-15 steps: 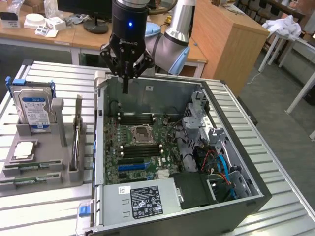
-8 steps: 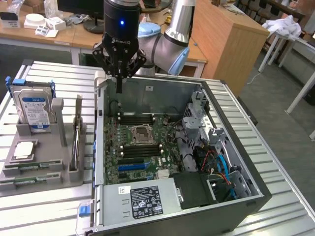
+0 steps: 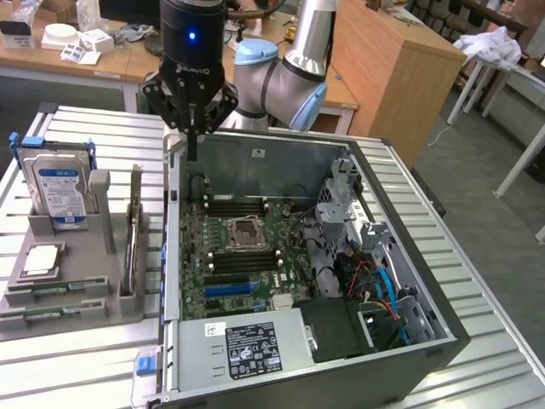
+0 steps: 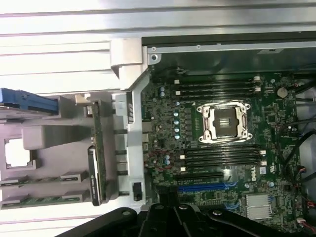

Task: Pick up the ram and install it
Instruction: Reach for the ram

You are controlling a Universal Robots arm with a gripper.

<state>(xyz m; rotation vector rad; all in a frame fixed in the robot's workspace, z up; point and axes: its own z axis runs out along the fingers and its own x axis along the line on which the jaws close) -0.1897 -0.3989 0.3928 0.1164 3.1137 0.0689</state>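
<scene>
Evidently the job has hardly begun. The ram (image 3: 134, 243), a long, thin green circuit-board stick, stands on edge in a slot of the grey plastic parts holder (image 3: 72, 294). That holder sits on the slatted metal counter (image 3: 85, 136) by its edge at the exterior view's left, just beside the open black computer case (image 3: 426, 341). Nothing has been lifted out. On the green motherboard (image 3: 230, 256) inside the case, the dark memory slots (image 4: 219, 88) on either side of the square silver processor socket (image 4: 224, 122) look empty, so both the pick and the fitting are left to do.

The black gripper (image 3: 191, 152) hangs with its fingers clenched together and nothing between them. It is above the case's wall on the holder's side, near the far corner of the case. The ram lies lower, apart from the gripper and untouched, on the holder's side of that wall and nearer the counter's near edge. In the wrist view the ram (image 4: 97, 128) points toward the case wall, outside it.
</scene>
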